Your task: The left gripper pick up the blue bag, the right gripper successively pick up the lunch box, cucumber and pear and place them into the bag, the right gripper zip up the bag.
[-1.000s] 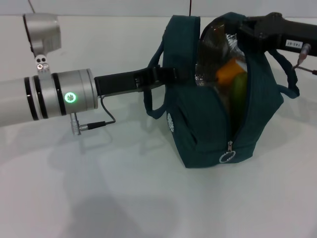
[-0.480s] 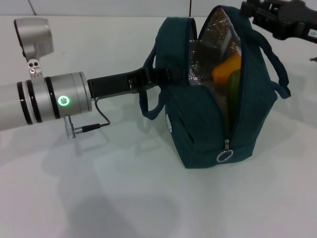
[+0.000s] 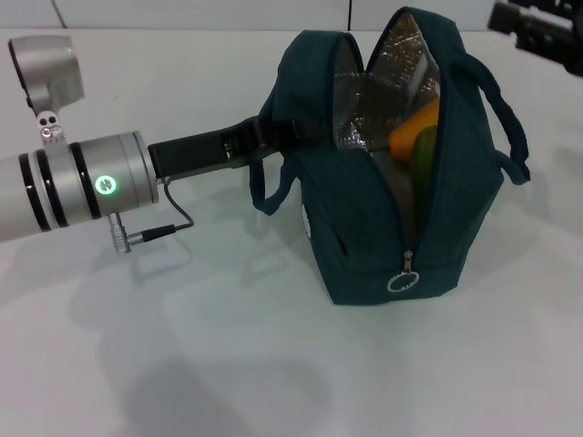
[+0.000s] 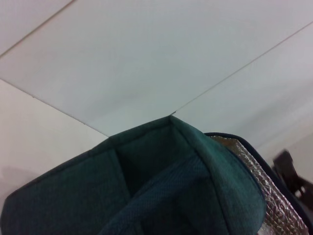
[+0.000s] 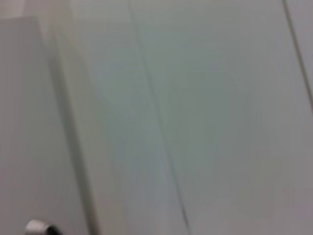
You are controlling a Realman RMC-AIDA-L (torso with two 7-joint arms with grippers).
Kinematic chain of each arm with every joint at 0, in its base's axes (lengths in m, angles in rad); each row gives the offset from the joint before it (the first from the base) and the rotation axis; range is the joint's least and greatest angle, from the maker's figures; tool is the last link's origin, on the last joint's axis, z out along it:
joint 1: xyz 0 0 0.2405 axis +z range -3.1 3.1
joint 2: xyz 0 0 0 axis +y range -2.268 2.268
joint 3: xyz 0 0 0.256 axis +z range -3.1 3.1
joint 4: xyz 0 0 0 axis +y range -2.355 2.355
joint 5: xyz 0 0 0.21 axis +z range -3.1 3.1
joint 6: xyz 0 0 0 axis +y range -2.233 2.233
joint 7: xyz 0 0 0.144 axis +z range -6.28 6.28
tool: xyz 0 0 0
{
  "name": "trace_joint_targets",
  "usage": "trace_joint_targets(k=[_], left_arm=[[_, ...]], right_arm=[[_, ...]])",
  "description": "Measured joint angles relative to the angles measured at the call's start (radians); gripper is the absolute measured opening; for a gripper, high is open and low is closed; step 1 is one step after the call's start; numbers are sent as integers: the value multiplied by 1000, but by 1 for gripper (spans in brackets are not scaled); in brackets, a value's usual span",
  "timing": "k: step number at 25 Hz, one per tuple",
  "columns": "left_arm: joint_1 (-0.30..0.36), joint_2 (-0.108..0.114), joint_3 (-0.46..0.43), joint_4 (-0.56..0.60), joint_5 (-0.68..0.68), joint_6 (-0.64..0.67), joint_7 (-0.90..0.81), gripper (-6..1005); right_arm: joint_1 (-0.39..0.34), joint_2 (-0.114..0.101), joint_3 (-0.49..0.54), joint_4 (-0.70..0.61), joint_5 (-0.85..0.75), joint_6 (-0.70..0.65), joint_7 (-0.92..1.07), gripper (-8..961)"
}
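Left gripper (image 3: 290, 135) fingers pinch blue bag (image 3: 364, 228) handle; right gripper (image 3: 537, 25) fingers open. Risk: zipper snagging, mouth gaping.

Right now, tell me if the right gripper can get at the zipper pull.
Probably yes. The zipper pull hangs exposed low on the blue bag, nothing covering it. The right gripper is up beyond the bag, while the left gripper holds the handle.

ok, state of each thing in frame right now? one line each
blue bag: upright on the table, unzipped, mouth open
zipper pull: at the near end, low down
pear: inside the bag
cucumber: inside the bag, beside the pear
left gripper: at the bag's near handle
right gripper: off beyond the bag
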Motion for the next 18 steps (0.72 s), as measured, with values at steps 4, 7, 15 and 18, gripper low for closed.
trace_joint_targets(k=[4, 7, 15, 18], left_arm=[[0, 0, -2, -1, -1, 0, 0, 42], [0, 0, -3, -1, -1, 0, 0, 42], [0, 0, -6, -1, -6, 0, 0, 41], [0, 0, -6, -1, -7, 0, 0, 41]], right_arm=[[-35, -28, -13, -4, -28, -102, 2, 594], [-67, -40, -13, -12, -76, -202, -8, 599], [-107, -38, -18, -19, -233, -403, -63, 594], [-107, -25, -22, -19, -304, -418, -70, 593]])
